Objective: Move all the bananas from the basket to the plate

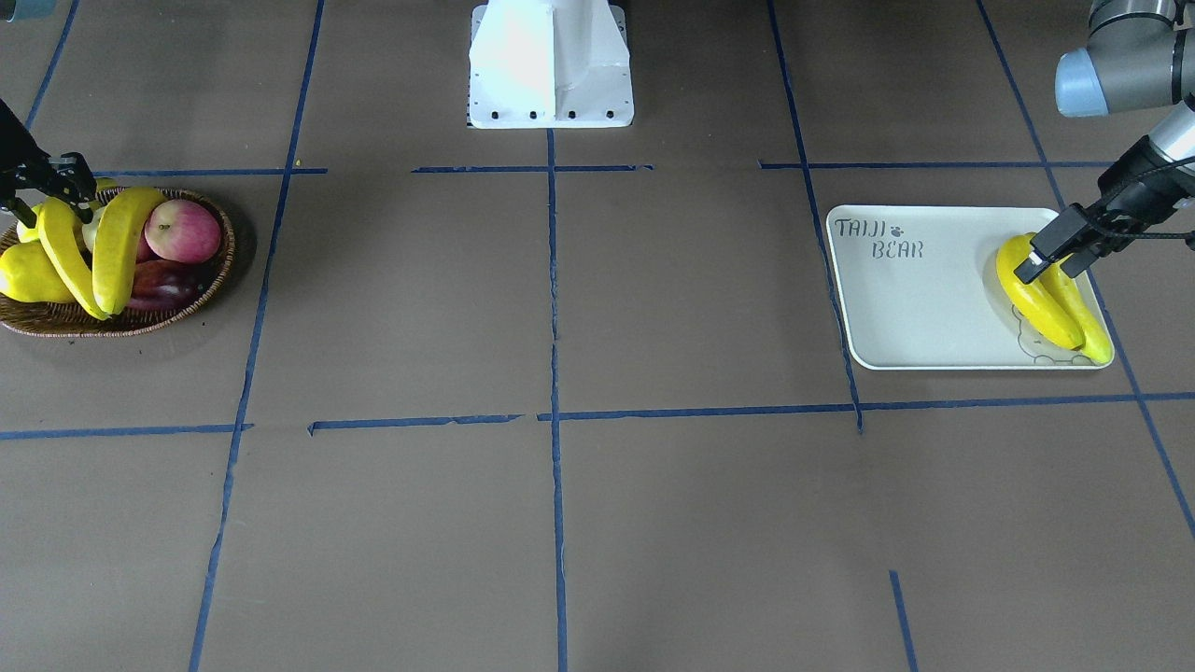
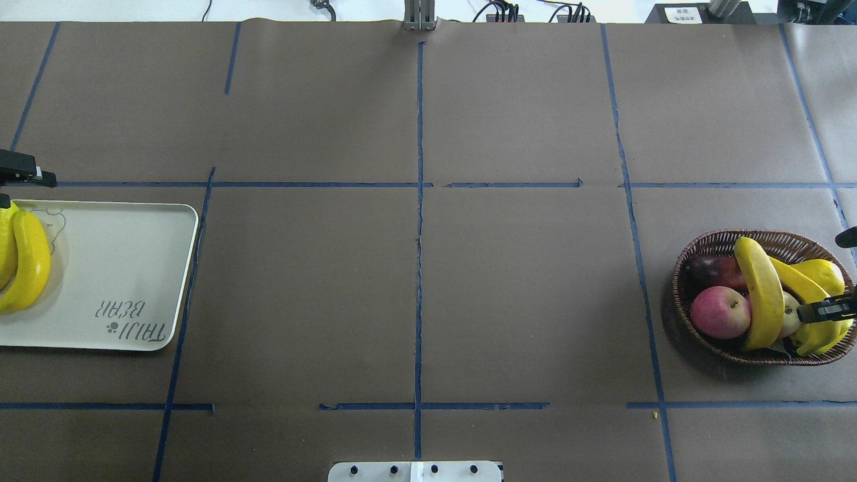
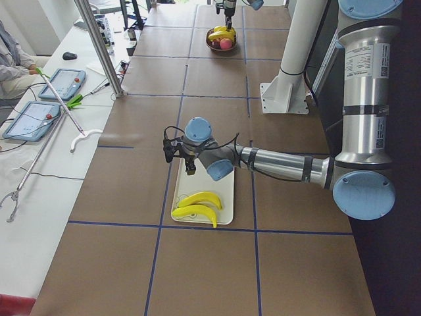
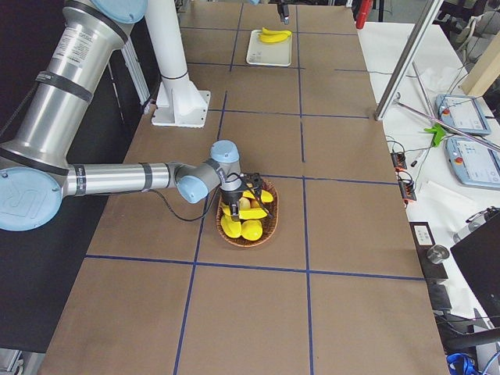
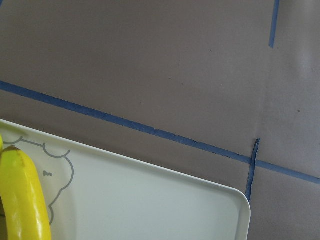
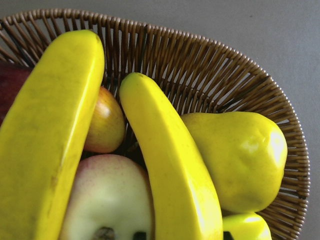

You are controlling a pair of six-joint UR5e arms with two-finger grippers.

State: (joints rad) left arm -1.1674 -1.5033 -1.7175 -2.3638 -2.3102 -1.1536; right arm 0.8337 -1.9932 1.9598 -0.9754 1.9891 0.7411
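**Left hand.** The left hand (image 1: 1047, 266) hovers over the outer end of the plate (image 1: 915, 308). Its jaws are parted and it holds nothing. Two bananas (image 1: 1046, 299) lie side by side below it, over the bear drawing. This placement probably keeps the lettered end free for the three bananas not yet moved.

**Right hand.** The right hand (image 1: 51, 191) is at the outer rim of the basket (image 1: 210, 280), low over the fruit. Its jaws are spread, not closed on anything. Two bananas (image 1: 121, 243) lie arched across the top of the pile, so they appear reachable from above without disturbing the fruit below. The yellow pear (image 1: 28, 275) sits against the outer banana. Do not mistake it for one.

**Task state.** The task is about half done. Basket and plate sit well apart at opposite ends of the surface (image 1: 653, 308).

**View coverage.**
- Overhead view: crops both hands at the frame edges.
- Front-facing view: shows the left hand whole.
- Right wrist view: shows only the two fingertips, but confirms a pale green apple (image 1: 182, 229) lies under the bananas.
- Left wrist view: shows only a plate corner and one banana tip.
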